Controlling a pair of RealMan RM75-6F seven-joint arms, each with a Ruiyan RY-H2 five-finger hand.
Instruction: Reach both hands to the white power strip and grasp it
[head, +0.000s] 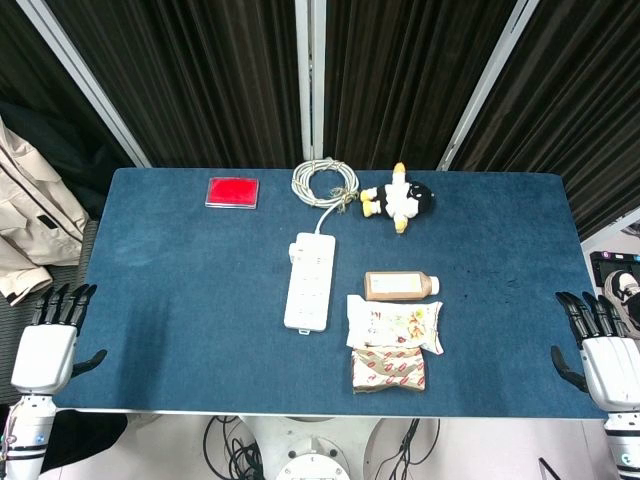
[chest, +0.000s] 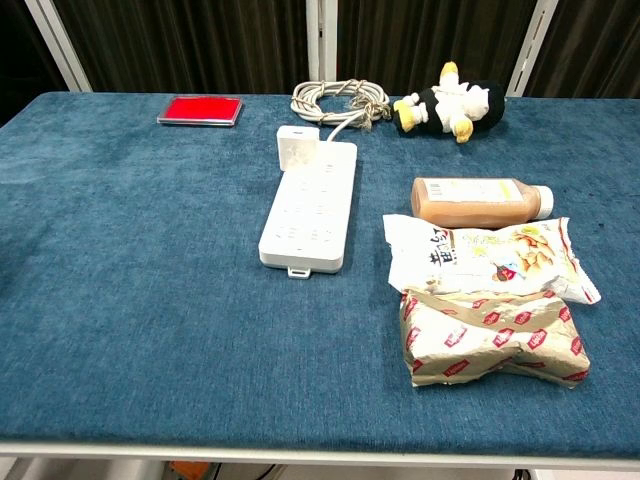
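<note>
The white power strip (head: 309, 280) lies lengthwise in the middle of the blue table (head: 180, 270), its coiled white cable (head: 324, 183) at the far end. In the chest view the strip (chest: 310, 205) sits centre, untouched. My left hand (head: 52, 340) hangs off the table's near left corner, fingers apart and holding nothing. My right hand (head: 603, 350) is at the near right corner, fingers also spread and empty. Both are far from the strip. Neither hand shows in the chest view.
Right of the strip lie a brown bottle (head: 400, 286), a white snack bag (head: 395, 325) and a red-patterned packet (head: 389, 369). A plush toy (head: 397, 200) sits at the back beside the cable. A red flat box (head: 232, 191) is at the back left.
</note>
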